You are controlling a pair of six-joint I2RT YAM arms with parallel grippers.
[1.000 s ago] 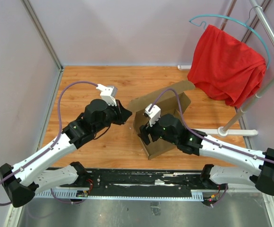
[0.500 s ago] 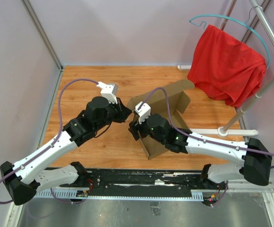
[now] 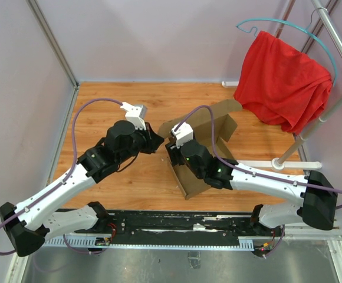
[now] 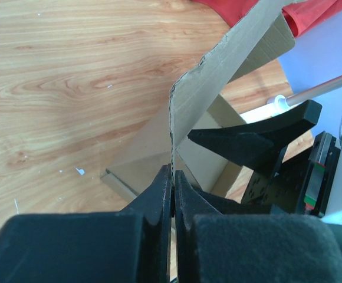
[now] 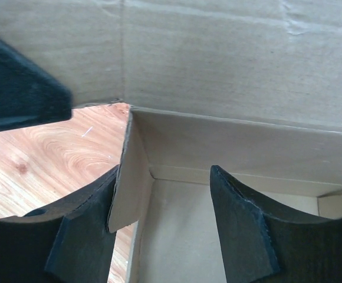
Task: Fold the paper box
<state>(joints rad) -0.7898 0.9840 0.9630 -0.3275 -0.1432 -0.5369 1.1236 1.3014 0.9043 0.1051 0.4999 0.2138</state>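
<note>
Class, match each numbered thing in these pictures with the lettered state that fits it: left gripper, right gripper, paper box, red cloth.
Things:
1 left gripper
2 right gripper
3 paper box
4 red cloth

States:
A hanging at the far right
B open, a box wall between its fingers
C partly folded, on the wooden table
D pinched shut on a cardboard edge

Pairs: 1-D, 2-B, 3-C, 4-A
</note>
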